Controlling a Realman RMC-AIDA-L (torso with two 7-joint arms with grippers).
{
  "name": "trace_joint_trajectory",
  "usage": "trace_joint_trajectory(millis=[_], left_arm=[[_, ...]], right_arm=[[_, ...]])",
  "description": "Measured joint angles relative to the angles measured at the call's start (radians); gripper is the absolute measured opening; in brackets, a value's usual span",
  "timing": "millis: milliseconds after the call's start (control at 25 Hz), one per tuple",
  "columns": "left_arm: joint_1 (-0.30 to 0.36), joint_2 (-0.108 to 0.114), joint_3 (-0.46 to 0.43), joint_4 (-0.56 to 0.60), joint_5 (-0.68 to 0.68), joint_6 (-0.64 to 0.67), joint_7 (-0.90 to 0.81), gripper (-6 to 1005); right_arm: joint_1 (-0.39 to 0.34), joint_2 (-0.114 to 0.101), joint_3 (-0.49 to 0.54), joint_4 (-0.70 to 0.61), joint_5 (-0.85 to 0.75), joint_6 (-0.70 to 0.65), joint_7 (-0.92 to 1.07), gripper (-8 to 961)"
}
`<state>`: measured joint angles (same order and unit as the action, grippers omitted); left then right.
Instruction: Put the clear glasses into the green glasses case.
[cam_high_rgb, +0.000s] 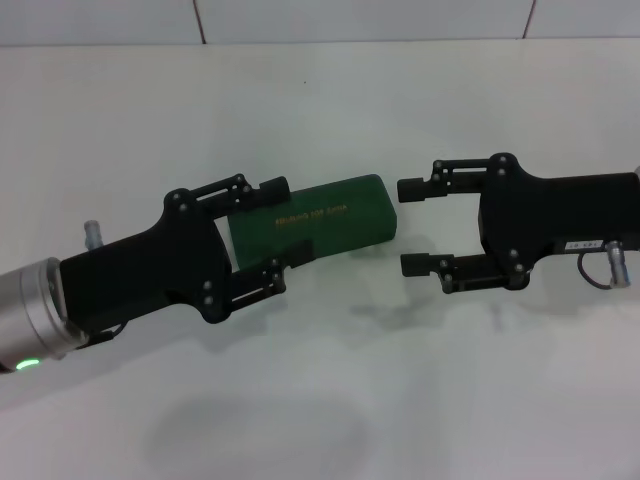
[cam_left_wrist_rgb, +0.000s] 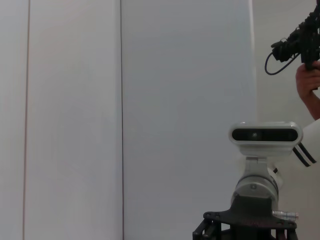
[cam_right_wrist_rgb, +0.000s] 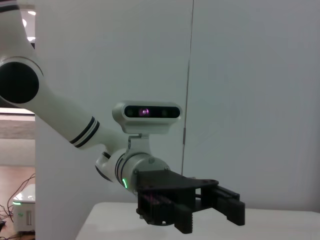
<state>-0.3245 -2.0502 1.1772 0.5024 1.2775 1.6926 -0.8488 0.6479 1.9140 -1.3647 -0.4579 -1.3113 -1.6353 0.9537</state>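
Observation:
The green glasses case (cam_high_rgb: 330, 222) lies closed on the white table (cam_high_rgb: 320, 100), gold lettering facing up. My left gripper (cam_high_rgb: 279, 230) is open, with its fingers in the air, well above the case's left end. My right gripper (cam_high_rgb: 407, 227) is open too, just off the case's right end and apart from it, holding nothing. The clear glasses are out of view. The right wrist view shows the left gripper (cam_right_wrist_rgb: 210, 212) from the front, jaws spread.
A white tiled wall (cam_high_rgb: 360, 20) borders the table at the back. In the left wrist view, the right arm's wrist camera (cam_left_wrist_rgb: 265, 135) is seen against a wall, and a person's hand holds a black device (cam_left_wrist_rgb: 300, 45) at upper right.

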Motion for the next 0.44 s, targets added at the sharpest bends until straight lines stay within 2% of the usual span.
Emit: trace_joint_trajectory(millis=[200, 400, 440], left_arm=[[0.012, -0.005, 0.0, 0.003, -0.003, 0.004, -0.002, 601], [0.014, -0.01, -0.007, -0.004, -0.004, 0.004, 0.036, 787], [0.016, -0.015, -0.015, -0.01, -0.006, 0.002, 0.047, 787]], right_arm=[[-0.013, 0.006, 0.001, -0.009, 0.002, 0.014, 0.026, 689], [-0.022, 0.02, 0.002, -0.022, -0.003, 0.053, 0.047, 689], [-0.023, 0.021, 0.002, -0.022, -0.003, 0.053, 0.046, 689]])
